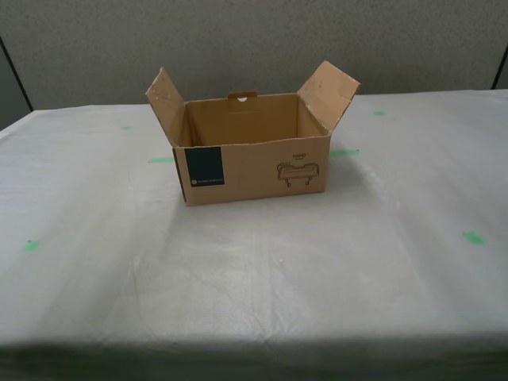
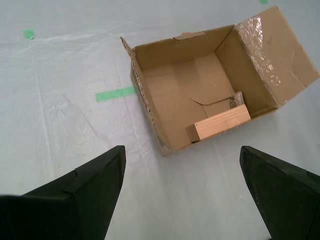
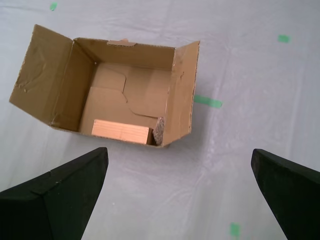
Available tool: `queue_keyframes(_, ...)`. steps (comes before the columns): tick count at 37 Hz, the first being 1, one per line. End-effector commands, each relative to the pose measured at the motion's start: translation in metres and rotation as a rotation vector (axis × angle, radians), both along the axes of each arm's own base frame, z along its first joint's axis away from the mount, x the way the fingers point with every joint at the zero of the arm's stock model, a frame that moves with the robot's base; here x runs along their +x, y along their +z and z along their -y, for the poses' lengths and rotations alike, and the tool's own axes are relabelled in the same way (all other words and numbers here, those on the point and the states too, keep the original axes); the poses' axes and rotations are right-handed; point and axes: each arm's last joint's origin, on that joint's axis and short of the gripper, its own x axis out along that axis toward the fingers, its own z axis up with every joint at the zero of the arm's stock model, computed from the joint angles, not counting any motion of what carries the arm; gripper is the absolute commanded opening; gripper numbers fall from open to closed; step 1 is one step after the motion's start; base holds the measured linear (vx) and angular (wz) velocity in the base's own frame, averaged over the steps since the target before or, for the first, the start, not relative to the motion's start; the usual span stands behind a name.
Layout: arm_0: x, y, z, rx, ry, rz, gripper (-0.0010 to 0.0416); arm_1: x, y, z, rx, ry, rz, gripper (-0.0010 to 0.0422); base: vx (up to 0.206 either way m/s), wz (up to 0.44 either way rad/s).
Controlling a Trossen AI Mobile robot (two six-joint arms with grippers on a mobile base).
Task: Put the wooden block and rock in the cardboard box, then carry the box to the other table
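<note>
On the white-covered table with green tape, box set down holding block and rock; both grippers wide, empty, above it; carrying seemingly done, only retreat left.

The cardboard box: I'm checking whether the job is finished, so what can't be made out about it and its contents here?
- Wooden block and rock: hidden in the exterior view by the cardboard box front wall.
- Rock: mostly behind the block in the second wrist view; its shape is unclear.
- Label text: too small in the exterior view.
- My first gripper and my second gripper: fingers cut off by the picture edges.
</note>
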Motion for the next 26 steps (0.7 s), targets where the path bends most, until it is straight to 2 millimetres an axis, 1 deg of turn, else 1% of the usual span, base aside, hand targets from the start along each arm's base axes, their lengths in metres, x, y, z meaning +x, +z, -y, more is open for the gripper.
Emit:
queue_keyframes(1, -0.014, 0.000, 0.006, -0.003, 0.005, 0.007, 0.0399, -0.012, 0.004, -0.005, -0.006, 0.005, 0.011, 0.0309, 0.000, 0.000)
queue_keyframes(4, -0.024, -0.005, 0.010, -0.006, 0.009, 0.000, 0.0400, -0.022, 0.006, -0.009, -0.015, 0.012, 0.017, 0.0309, 0.000, 0.000)
queue_keyframes(8, -0.037, -0.016, 0.018, -0.010, 0.001, -0.020, 0.0400, -0.034, 0.003, -0.014, -0.021, 0.019, 0.013, 0.0309, 0.000, 0.000)
queue_keyframes(15, -0.057, -0.034, 0.029, -0.014, -0.014, -0.050, 0.0399, -0.050, -0.011, -0.021, -0.020, 0.025, -0.005, 0.0309, 0.000, 0.000)
queue_keyframes(20, -0.065, -0.042, 0.034, -0.008, -0.020, -0.048, 0.0399, -0.058, -0.024, -0.024, -0.016, 0.031, -0.021, 0.0309, 0.000, 0.000)
queue_keyframes(26, -0.070, -0.049, 0.036, 0.000, -0.027, -0.047, 0.0399, -0.064, -0.039, -0.027, -0.007, 0.036, -0.053, 0.0309, 0.000, 0.000)
